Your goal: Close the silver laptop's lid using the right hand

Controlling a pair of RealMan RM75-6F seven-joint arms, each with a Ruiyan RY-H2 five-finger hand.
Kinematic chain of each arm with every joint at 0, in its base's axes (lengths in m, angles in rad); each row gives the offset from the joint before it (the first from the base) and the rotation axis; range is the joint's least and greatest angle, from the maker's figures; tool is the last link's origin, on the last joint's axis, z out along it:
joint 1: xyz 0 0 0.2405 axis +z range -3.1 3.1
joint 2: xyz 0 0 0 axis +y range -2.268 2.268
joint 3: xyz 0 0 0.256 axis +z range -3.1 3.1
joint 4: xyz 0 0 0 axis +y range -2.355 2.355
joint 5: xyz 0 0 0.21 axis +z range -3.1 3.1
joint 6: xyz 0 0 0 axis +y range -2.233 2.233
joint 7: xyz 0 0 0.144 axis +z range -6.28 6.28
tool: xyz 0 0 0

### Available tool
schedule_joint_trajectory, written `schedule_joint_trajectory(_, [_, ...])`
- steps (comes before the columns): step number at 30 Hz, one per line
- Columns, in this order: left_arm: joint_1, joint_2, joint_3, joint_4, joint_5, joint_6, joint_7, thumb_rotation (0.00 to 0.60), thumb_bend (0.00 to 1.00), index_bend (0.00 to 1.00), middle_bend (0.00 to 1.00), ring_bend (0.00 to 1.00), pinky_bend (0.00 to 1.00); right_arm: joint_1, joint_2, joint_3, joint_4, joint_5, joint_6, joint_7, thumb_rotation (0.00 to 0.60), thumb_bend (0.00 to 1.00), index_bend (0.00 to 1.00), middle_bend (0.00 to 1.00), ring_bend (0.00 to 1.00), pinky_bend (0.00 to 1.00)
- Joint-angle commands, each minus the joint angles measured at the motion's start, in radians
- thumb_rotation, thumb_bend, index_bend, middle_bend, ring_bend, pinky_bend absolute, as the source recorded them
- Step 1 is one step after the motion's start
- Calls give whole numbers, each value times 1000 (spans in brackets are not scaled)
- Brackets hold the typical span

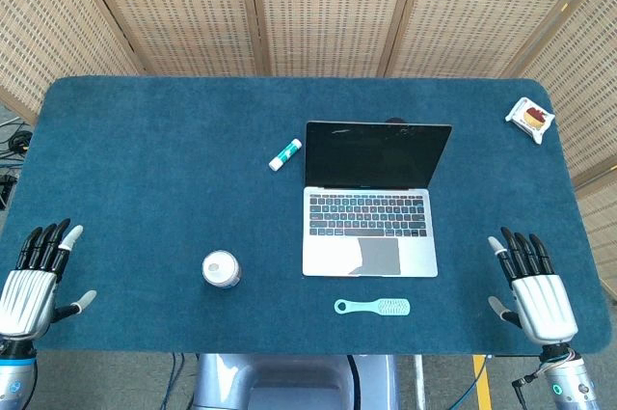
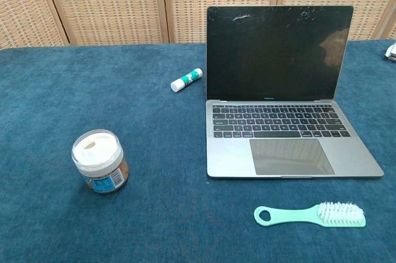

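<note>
The silver laptop (image 1: 371, 203) is sitting open at mid-table, lid upright and screen dark. Only the head view is showing the hands: the right hand (image 1: 535, 285) and left hand (image 1: 37, 275) are resting at the near corners, fingers spread, holding nothing. The chest view is showing the brush (image 2: 309, 215) bristles and the jar (image 2: 99, 161) label.

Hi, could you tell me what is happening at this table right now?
Nothing is being handled yet. The silver laptop sits open in the middle of the blue table, its screen dark and upright. The right hand and the left hand both rest open at the near corners, well apart from everything. A mint brush lies just in front of the laptop, a small jar and a glue stick to its left, a snack packet at the far right.
</note>
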Motion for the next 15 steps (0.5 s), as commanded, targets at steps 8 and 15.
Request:
schedule_joint_trajectory(8, [1,1,2,0,1,0,-1,600,12,0,0,0,0,-4,-6,4,8,-9,22,10,600,208,0,0,0,0])
schedule_joint_trajectory(15, [2,1,0,-1,4,6,-4,600,11,0,0,0,0,-9,-7,5,14,-23,47,24,600,208,0,0,0,0])
